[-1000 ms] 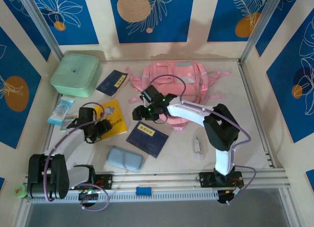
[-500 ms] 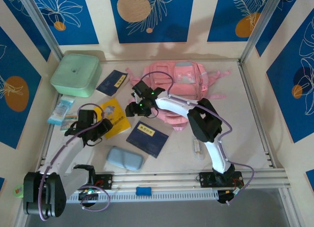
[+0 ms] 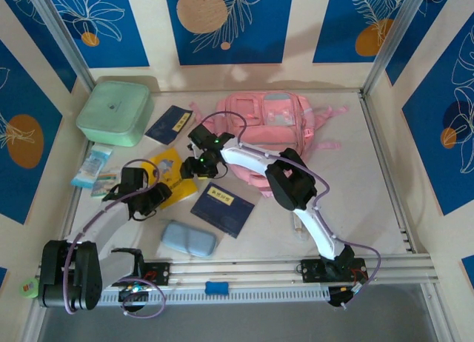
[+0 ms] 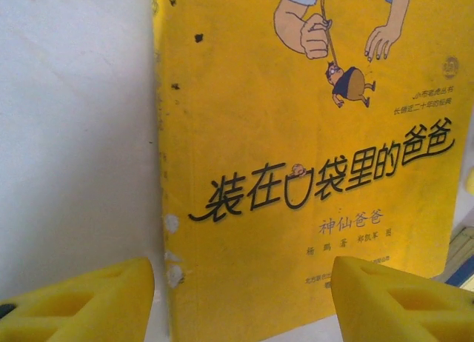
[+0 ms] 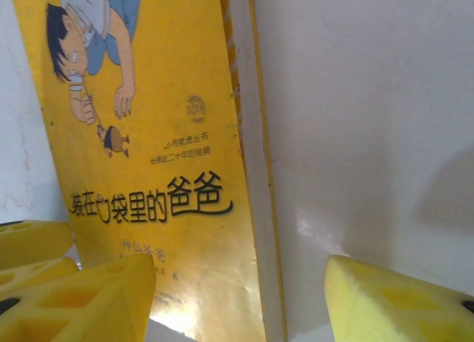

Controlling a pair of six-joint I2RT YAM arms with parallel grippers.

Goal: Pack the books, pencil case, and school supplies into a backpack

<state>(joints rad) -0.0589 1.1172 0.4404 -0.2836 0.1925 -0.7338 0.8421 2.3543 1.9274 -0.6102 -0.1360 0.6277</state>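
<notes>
Presently on the table (image 3: 355,186): yellow booklet (image 3: 176,180), lying flat between the two arms.

- Left gripper (image 4: 238,303): released, fingers spread above the cover's lower edge, grasping nothing.
- Right gripper (image 5: 241,301): released, fingers straddling one long edge of the booklet.
- Near navy booklet (image 3: 222,206): just beside the yellow one.
- Far navy booklet (image 3: 169,124): beside the mint-green box (image 3: 112,112).
- Pencil case (image 3: 188,239): near the arm bases.
- Backpack (image 3: 278,120): at the back.

Seen from above, the right arm (image 3: 248,158) crosses the backpack (image 3: 278,109), hiding its lower front and most of the wrapped stick (image 3: 297,225). The left gripper (image 3: 155,192) and right gripper (image 3: 196,166) overlap the yellow booklet (image 3: 176,182). In the left wrist view the booklet's cover runs off the top, right and bottom edges, and its smallest print is unreadable. The lower edge cuts the yellow fingers (image 4: 81,301).
</notes>
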